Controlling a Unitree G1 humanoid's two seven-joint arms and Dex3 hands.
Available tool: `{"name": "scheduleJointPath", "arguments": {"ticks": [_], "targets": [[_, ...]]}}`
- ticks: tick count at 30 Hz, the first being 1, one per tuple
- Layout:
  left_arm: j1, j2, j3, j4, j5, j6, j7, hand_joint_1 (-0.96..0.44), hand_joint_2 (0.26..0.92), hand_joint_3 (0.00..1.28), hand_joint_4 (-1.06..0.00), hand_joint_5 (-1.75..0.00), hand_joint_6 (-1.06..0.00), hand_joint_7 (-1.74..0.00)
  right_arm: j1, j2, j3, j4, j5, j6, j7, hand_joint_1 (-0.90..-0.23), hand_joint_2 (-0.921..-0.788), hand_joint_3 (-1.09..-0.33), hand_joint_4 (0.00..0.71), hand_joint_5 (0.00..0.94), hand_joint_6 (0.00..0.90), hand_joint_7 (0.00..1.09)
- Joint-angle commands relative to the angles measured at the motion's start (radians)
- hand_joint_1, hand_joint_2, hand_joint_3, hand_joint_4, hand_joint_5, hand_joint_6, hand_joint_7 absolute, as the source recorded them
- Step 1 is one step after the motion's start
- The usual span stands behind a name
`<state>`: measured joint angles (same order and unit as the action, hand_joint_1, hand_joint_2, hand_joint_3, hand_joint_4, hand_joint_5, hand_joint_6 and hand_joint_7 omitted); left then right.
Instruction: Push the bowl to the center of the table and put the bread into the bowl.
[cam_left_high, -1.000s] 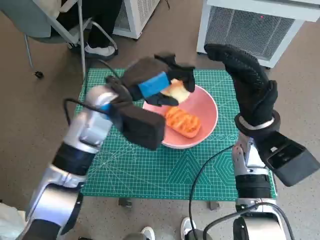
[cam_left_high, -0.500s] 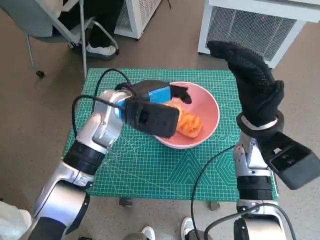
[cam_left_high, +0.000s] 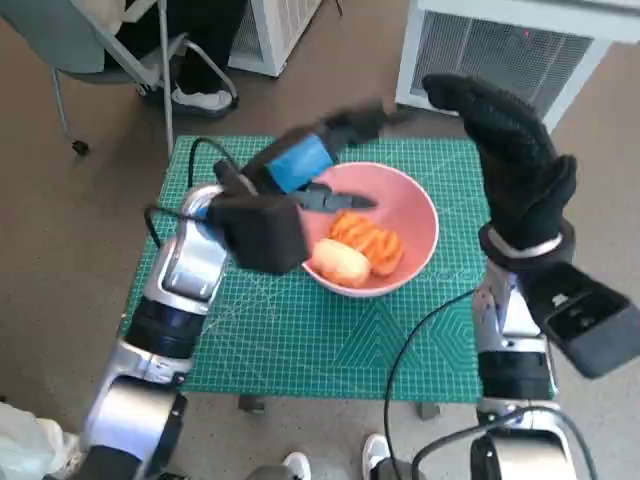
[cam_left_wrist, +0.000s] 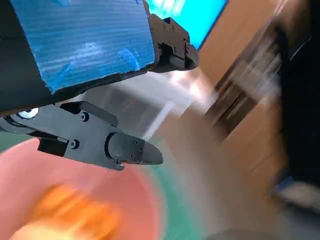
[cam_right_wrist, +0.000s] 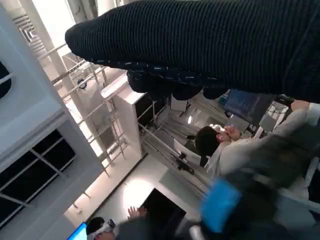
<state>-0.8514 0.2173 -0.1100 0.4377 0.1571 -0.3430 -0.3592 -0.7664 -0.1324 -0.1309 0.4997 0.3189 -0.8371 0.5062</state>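
Bread (cam_left_high: 341, 263) lies inside the pink bowl (cam_left_high: 415, 205) on the counter (cam_left_high: 300, 340) — just below the left hand (cam_left_high: 310, 160). That hand hovers above the bowl, fingers apart, empty. Right hand (cam_left_high: 515, 165) — raised beside the bowl, fingers extended, holding nothing.

Head view overhead — wrist views close, tilted

my left hand (cam_left_high: 318, 150) hangs over the bowl (cam_left_high: 420, 215), where two breads (cam_left_high: 355, 250) fill the near side. green mat (cam_left_high: 280, 335) before the bowl lies bare; my right hand (cam_left_high: 515, 165) stands beside its rim.
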Motion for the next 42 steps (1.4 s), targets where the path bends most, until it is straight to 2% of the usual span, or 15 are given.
{"name": "scheduleJointPath", "arguments": {"ticks": [1,6,13,16,26,42], "targets": [[0.054,-0.057,0.062,-0.058,-0.091,-0.085,0.071,-0.44,0.921,0.21,-0.08,-0.01,-0.24,-0.04,-0.008,-0.007,-0.007,0.004,-0.003,0.011,-0.009,-0.551,-0.921,-0.773,0.043,0.388,-0.001,0.62],[0.099,-0.083,0.087,-0.115,-0.156,-0.132,0.087,-0.45,0.921,0.31,-0.12,-0.02,-0.24,-0.04,-0.025,-0.010,-0.011,-0.002,-0.008,0.031,-0.026,-0.553,-0.921,-0.762,0.069,0.343,-0.001,0.64],[0.150,-0.106,0.103,-0.162,-0.196,-0.191,0.105,-0.49,0.921,0.37,-0.16,-0.03,-0.25,-0.05,-0.041,-0.001,-0.008,-0.027,-0.017,0.057,-0.056,-0.557,-0.921,-0.748,0.120,0.257,-0.001,0.64],[0.165,-0.111,0.106,-0.176,-0.201,-0.209,0.111,-0.50,0.921,0.38,-0.17,-0.03,-0.26,-0.05,-0.048,0.003,-0.005,-0.034,-0.020,0.066,-0.064,-0.557,-0.921,-0.743,0.139,0.224,-0.001,0.64],[0.200,-0.115,0.117,-0.203,-0.233,-0.244,0.111,-0.50,0.921,0.38,-0.21,-0.04,-0.28,-0.07,-0.055,0.005,0.008,-0.056,-0.039,0.076,-0.090,-0.568,-0.921,-0.740,0.158,0.195,-0.001,0.64],[0.238,-0.104,0.134,-0.243,-0.315,-0.225,0.084,-0.49,0.921,0.33,-0.22,-0.02,-0.27,-0.06,-0.056,0.003,0.022,-0.072,-0.054,0.088,-0.098,-0.548,-0.921,-0.748,0.183,0.164,-0.001,0.65]]}}
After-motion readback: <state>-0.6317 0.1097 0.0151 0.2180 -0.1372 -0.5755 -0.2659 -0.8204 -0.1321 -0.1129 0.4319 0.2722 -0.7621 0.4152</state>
